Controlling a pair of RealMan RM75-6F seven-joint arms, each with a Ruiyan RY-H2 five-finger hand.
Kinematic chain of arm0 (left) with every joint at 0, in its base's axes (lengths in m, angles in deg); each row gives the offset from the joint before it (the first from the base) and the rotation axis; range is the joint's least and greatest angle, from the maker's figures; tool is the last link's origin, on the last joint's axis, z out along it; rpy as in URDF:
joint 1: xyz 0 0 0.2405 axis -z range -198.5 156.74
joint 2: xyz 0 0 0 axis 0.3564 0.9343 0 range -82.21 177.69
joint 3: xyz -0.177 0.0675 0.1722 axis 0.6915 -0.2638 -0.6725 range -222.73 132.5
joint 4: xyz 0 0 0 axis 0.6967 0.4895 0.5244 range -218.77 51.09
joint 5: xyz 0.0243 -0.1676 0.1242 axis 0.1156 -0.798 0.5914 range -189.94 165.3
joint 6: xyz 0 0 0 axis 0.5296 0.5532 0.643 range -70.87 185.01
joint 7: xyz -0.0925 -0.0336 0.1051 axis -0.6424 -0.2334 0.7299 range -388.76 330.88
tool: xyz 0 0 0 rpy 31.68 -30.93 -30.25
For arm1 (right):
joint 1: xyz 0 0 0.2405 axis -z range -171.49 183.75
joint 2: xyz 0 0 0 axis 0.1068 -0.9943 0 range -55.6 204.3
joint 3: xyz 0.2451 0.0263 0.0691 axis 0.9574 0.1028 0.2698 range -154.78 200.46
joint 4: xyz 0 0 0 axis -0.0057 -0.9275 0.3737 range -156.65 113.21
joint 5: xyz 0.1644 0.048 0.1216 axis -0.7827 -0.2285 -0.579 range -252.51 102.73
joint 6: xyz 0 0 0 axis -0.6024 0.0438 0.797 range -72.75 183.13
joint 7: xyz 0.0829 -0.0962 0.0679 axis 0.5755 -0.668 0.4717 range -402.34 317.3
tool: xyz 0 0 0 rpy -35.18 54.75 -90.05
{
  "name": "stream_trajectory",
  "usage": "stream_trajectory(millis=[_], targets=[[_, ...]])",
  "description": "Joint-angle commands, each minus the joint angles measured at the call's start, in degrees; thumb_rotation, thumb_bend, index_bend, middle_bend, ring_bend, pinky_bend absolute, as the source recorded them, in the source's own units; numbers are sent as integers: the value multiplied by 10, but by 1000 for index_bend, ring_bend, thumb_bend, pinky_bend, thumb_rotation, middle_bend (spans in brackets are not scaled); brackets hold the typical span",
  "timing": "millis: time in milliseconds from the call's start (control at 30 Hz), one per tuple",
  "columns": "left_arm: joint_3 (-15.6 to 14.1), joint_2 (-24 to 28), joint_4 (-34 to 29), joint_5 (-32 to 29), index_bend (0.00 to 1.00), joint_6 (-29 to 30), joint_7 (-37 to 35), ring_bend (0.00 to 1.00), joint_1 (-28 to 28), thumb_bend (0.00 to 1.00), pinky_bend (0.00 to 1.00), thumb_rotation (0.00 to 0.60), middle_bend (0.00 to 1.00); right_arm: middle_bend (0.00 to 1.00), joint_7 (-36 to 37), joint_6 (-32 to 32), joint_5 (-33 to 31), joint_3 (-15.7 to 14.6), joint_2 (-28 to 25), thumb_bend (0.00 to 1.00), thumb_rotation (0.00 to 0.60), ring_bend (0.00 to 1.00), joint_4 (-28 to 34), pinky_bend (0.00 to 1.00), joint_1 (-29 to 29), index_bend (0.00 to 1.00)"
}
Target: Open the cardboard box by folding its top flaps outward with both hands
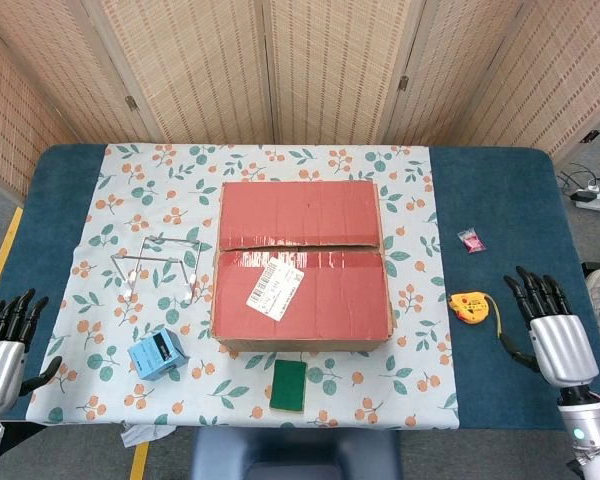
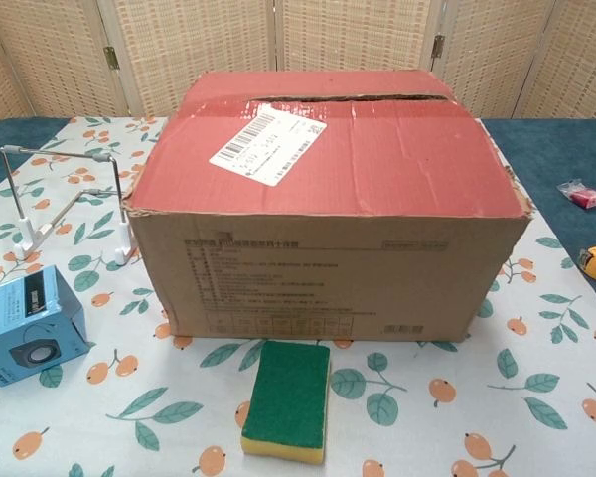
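Left hand (image 1: 2,345) and right hand (image 1: 554,330): both are held empty with fingers spread, at the near left and right edges of the counter (image 1: 500,200), well apart from the cardboard box (image 1: 302,262). The box is placed mid-counter on a patterned cloth (image 1: 120,220), its red top flaps (image 2: 328,149) lying flat. A green sponge (image 1: 289,385) is seen just before it, a blue carton (image 1: 157,356) and wire stand (image 1: 160,265) to its left, a yellow tape measure (image 1: 471,305) to its right.

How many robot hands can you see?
2: the left hand at the table's left edge, the right hand at its right edge, both open, away from the box.
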Motion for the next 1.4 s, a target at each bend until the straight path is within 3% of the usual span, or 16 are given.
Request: stream_trajectory(millis=[33, 300, 500, 633, 800, 1133, 1400], targets=[[0, -1, 4, 4, 0, 2, -3, 0, 1, 323, 0, 600, 0, 0, 0, 2, -4, 2, 1, 367, 600, 0, -2, 0, -1, 0], [1, 1, 6, 1, 0, -7, -16, 0, 5, 323, 0, 600, 0, 0, 2, 10, -27, 16, 13, 367, 600, 0, -15, 0, -7, 0], [9, -1, 8, -20, 0, -11, -5, 0, 4, 326, 0, 600, 0, 0, 21, 89, -59, 38, 4, 367, 600, 0, -17, 0, -53, 0], [3, 7, -1, -11, 0, -9, -20, 0, 1, 478, 0, 600, 0, 0, 4, 150, -58, 55, -15, 367, 600, 0, 20, 0, -103, 0], [-4, 11, -1, 5, 0, -2, -35, 0, -2, 496, 0, 600, 0, 0, -7, 207, -64, 86, -16, 367, 600, 0, 52, 0, -167, 0], [-6, 24, -7, 9, 0, 15, -79, 0, -12, 495, 0, 600, 0, 0, -88, 293, -142, 151, 44, 367, 600, 0, 28, 0, -288, 0], [-8, 40, -8, 2, 0, 15, -115, 0, -19, 495, 0, 600, 0, 0, -102, 337, -189, 158, 101, 367, 600, 0, -27, 0, -347, 0]])
